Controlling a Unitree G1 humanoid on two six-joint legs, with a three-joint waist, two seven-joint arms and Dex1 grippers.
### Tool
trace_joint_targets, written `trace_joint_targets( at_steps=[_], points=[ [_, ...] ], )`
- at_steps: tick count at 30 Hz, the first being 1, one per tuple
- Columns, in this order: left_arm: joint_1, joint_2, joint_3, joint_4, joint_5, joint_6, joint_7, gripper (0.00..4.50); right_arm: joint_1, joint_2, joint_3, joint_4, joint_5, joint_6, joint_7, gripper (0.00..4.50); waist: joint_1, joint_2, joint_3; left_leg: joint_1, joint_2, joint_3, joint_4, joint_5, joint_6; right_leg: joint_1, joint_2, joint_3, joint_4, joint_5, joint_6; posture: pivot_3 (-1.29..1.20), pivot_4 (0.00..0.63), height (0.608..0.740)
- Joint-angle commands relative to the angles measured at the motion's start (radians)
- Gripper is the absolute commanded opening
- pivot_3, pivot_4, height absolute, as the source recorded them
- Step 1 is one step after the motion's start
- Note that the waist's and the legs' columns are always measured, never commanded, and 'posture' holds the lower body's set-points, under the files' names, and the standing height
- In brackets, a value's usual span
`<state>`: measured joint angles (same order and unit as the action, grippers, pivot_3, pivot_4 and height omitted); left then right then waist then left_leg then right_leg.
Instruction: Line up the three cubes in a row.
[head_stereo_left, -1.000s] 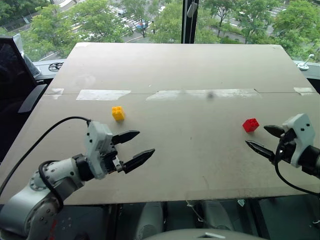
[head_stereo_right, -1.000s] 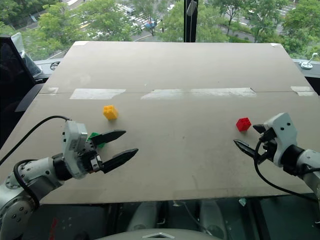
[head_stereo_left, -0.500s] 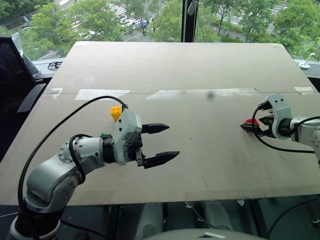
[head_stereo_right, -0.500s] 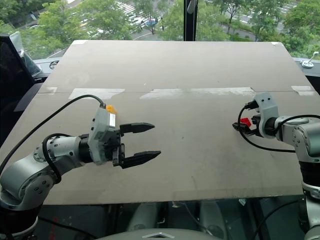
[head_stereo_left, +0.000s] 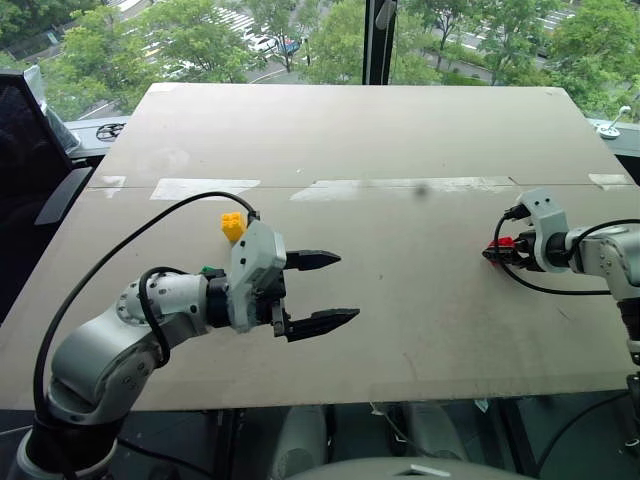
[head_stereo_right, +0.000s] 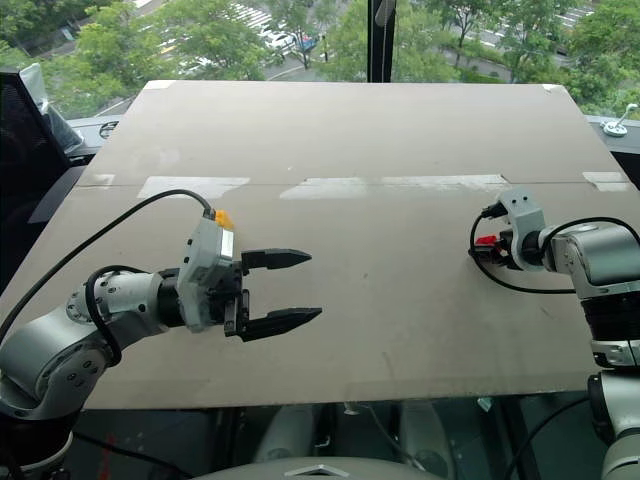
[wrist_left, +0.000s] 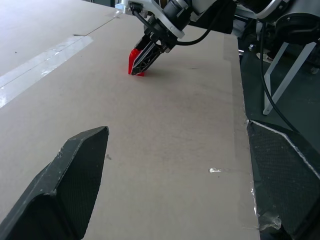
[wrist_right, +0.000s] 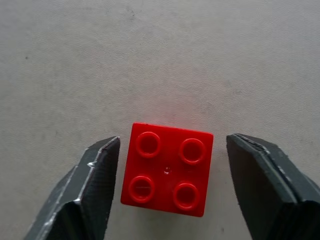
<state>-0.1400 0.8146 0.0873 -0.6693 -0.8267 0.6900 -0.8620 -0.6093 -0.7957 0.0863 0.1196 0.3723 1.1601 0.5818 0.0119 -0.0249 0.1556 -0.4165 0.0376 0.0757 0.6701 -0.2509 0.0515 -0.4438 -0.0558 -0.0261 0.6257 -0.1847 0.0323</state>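
Note:
The red cube (wrist_right: 167, 170) sits studs-up on the table at the right. My right gripper (wrist_right: 173, 141) is down over it and open: one finger is almost against its side, the other stands a small gap off. In the eye views a sliver of the red cube (head_stereo_left: 503, 243) peeks out by the right gripper (head_stereo_left: 500, 252). The yellow cube (head_stereo_left: 232, 226) rests left of centre. Just behind my left arm, a corner of the green cube (head_stereo_left: 208, 270) is visible. My left gripper (head_stereo_left: 325, 291) hovers over the table's middle, open and empty, pointing right.
Pale tape strips (head_stereo_left: 210, 188) run across the tabletop (head_stereo_left: 400, 130) beyond the cubes. A black chair (head_stereo_left: 30, 150) stands off the left edge. The left arm's black cable (head_stereo_left: 150, 232) loops above the table near the yellow cube.
My right gripper went forward and down to the red cube and now straddles it. My left arm swung to the right early on, covering most of the green cube, then kept still.

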Motion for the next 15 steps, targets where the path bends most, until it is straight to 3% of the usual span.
trace_joint_targets(
  at_steps=[1, 5, 9, 15],
  points=[
    [0.007, 0.004, 0.019, -0.03, -0.004, -0.017, -0.001, 4.5, -0.025, -0.018, 0.018, 0.003, -0.033, -0.044, 0.037, 1.35, 0.0, 0.0, 0.0, 0.0, 0.0, 0.0, 0.0, 0.0, 0.0, 0.0, 0.0, 0.0, 0.0, 0.0, 0.0, 0.0, 0.15, 0.74],
    [0.06, 0.001, 0.045, -0.035, 0.008, -0.035, 0.008, 4.5, -0.01, -0.052, 0.047, -0.071, -0.035, -0.153, 0.153, 1.37, -0.002, 0.0, 0.0, 0.0, 0.0, 0.0, 0.0, 0.0, 0.0, 0.0, 0.0, 0.001, 0.0, 0.0, 0.0, 0.0, 0.15, 0.74],
    [0.165, 0.0, 0.1, -0.051, 0.012, -0.057, 0.011, 4.5, -0.013, -0.097, 0.147, -0.196, -0.072, -0.454, 0.405, 1.37, -0.009, 0.002, 0.001, 0.0, 0.001, 0.0, 0.0, 0.0, 0.0, 0.0, 0.001, 0.0, 0.0, -0.001, 0.001, 0.0, 0.15, 0.74],
    [0.257, -0.005, 0.127, -0.064, 0.042, -0.094, 0.01, 4.5, -0.217, 0.039, 0.377, 0.046, -0.258, -0.83, 0.634, 1.37, -0.028, 0.002, 0.001, 0.002, 0.002, 0.0, 0.0, 0.0, -0.001, 0.0, 0.002, 0.0, 0.0, -0.001, 0.002, 0.0, 0.15, 0.74]
  ],
)
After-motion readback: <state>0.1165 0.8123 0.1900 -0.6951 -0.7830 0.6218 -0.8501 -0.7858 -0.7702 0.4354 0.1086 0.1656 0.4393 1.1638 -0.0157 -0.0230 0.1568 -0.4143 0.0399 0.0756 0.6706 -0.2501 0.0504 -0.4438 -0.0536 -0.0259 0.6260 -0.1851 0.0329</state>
